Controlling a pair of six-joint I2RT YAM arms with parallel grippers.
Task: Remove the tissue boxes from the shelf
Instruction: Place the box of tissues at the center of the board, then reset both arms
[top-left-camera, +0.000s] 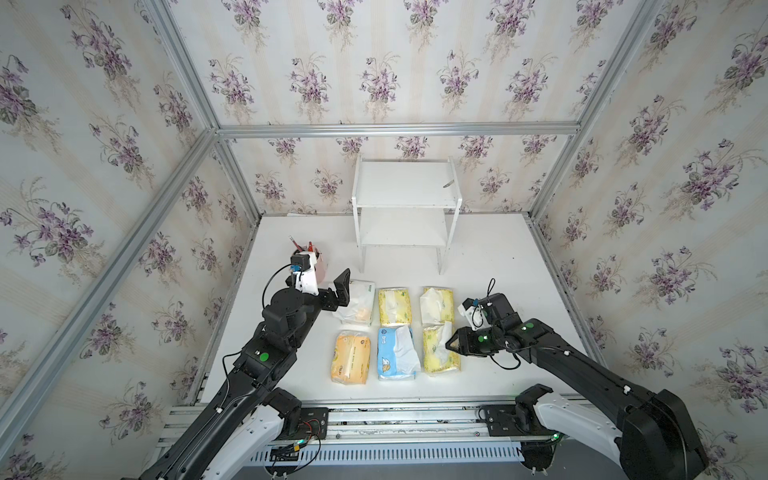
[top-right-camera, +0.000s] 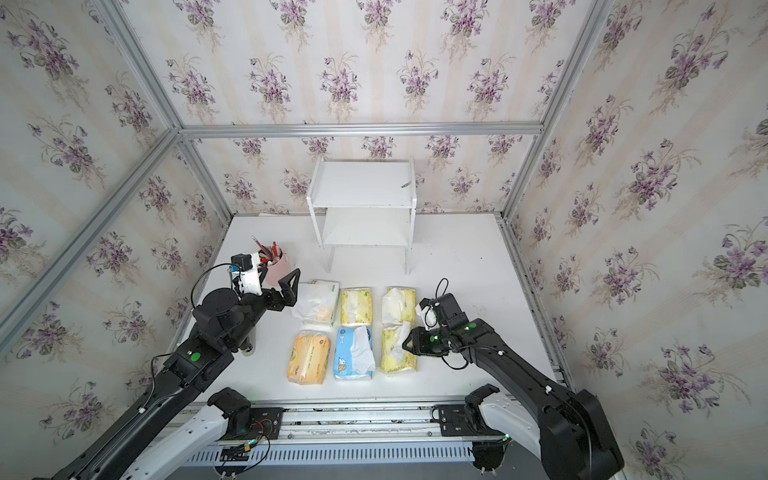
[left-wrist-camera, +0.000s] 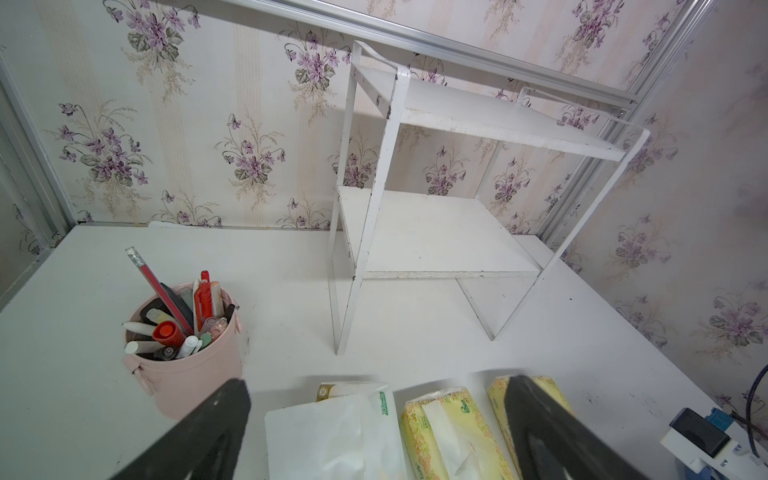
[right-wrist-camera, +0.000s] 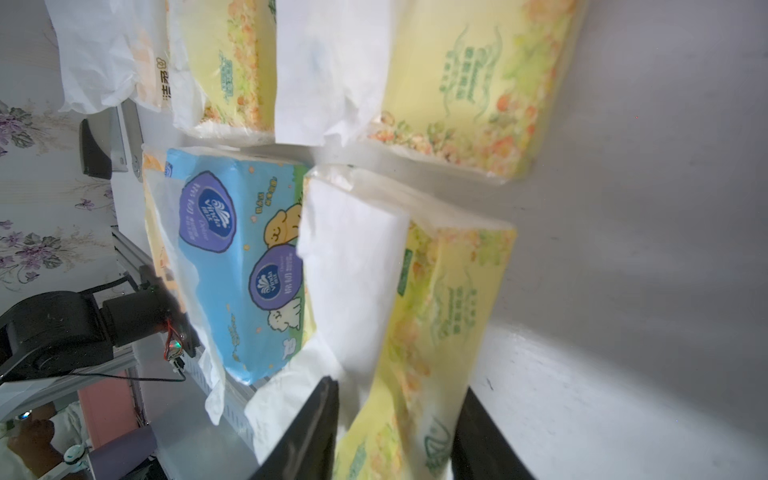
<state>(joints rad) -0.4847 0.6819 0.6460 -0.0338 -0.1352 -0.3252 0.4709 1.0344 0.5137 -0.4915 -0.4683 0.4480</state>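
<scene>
The white two-tier shelf (top-left-camera: 405, 183) (top-right-camera: 361, 183) (left-wrist-camera: 457, 232) stands at the back wall with both boards bare. Several tissue boxes lie on the table in front of it in two rows: a white one (top-left-camera: 355, 303), two pale yellow ones (top-left-camera: 394, 306) (top-left-camera: 436, 303), an orange one (top-left-camera: 350, 358), a blue-and-white one (top-left-camera: 395, 353) and a third yellow one (top-left-camera: 436, 357) (right-wrist-camera: 436, 291). My right gripper (top-left-camera: 452, 347) (right-wrist-camera: 399, 388) is open, its fingers astride that front-right yellow pack, which rests on the table. My left gripper (top-left-camera: 343, 297) (left-wrist-camera: 378, 388) hangs wide open over the white pack (left-wrist-camera: 332, 432).
A pink cup (left-wrist-camera: 187, 374) (top-right-camera: 278, 266) full of pens stands at the left, close behind my left wrist. Papered walls with aluminium posts close in three sides. The arms' rail (top-left-camera: 395, 419) runs along the front edge.
</scene>
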